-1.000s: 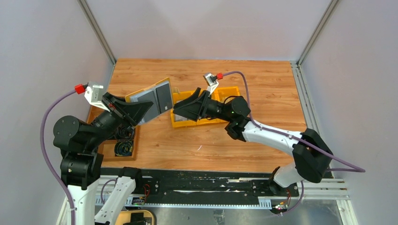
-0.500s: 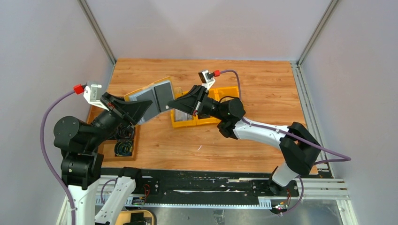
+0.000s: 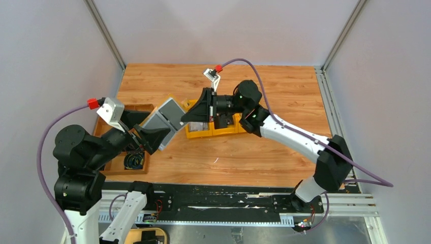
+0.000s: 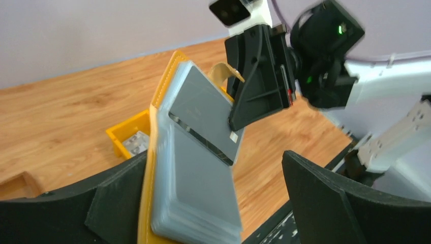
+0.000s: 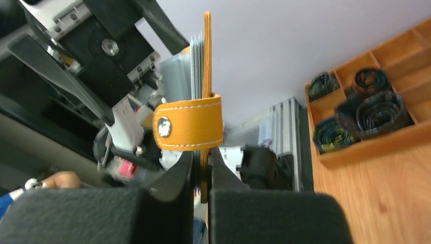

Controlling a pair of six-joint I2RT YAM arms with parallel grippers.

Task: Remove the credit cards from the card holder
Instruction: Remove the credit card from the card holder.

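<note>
Your right fingers [image 5: 173,208] are pinched shut on the yellow edge of the card holder [image 3: 167,118]. The holder hangs open in the air above the worktop [image 3: 284,96], left of its centre and just beside the yellow bins [image 3: 226,128]. Its grey pocketed inside faces up, and its snap strap [image 5: 189,127] curls over above the right fingers. Your left fingers [image 4: 325,203] stand wide, one on each side of the holder's lower end, gripping nothing. The brown tray [image 3: 113,166] sits near the worktop's left edge.
</note>
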